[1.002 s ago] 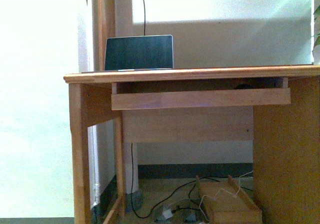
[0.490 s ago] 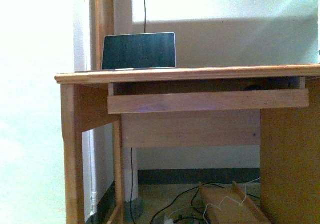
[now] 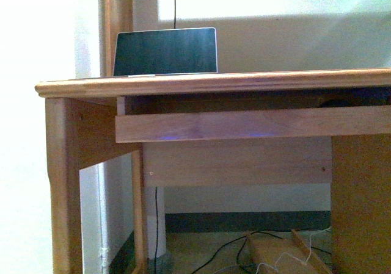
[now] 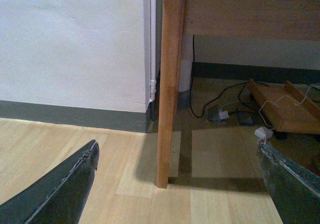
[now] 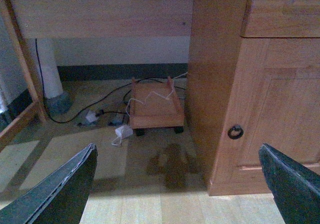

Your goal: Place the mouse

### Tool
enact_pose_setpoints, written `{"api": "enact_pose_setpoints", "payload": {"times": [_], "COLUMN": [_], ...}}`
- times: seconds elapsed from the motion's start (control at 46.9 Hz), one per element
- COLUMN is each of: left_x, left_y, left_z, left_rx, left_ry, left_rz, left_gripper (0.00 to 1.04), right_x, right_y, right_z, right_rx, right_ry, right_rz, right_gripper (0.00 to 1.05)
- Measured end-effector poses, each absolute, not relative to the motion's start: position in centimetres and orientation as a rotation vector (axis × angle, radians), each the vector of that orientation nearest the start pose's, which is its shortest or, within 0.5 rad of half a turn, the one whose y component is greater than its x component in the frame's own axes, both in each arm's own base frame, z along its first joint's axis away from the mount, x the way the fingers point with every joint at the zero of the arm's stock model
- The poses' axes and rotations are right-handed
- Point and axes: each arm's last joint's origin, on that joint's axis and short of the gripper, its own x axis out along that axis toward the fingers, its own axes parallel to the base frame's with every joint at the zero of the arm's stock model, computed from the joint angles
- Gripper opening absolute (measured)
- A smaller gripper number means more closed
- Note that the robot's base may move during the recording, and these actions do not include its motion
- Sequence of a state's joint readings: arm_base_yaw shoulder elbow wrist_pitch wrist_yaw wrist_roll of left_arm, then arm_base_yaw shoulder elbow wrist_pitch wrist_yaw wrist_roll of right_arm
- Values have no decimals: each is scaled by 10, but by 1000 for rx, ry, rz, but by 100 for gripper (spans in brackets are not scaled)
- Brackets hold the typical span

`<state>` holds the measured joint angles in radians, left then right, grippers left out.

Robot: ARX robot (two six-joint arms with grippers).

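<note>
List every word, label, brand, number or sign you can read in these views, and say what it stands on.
No readable text in any view.
Laptop: its dark face shows no logo or lettering.
Desk, cabinet door and wooden stand on the floor: bare wood, no labels.
White adapter on the floor: too small to tell whether it carries print.

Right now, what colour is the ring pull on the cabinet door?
The ring pull is nearly black; clearest in the right wrist view.
</note>
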<state>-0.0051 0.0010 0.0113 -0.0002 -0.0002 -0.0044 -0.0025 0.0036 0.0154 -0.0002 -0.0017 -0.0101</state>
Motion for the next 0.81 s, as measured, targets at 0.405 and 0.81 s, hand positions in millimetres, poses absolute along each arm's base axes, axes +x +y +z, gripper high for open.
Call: {"api": "enact_pose_setpoints", "payload": {"times": [0.405, 0.81], "left_x": [97, 97], "left_y": [-1, -1], "left_z": [167, 167], "left_rx": [-4, -4], "left_ry": [-8, -9], "left_rz": [-5, -5], "left_gripper": [97, 97], "right_x": [97, 97], "right_y": [0, 0], "right_z": [168, 168], "right_rx": [-10, -10], "right_ry": [-11, -11], "right_rz": [-1, 0], "right_gripper": [97, 97]}}
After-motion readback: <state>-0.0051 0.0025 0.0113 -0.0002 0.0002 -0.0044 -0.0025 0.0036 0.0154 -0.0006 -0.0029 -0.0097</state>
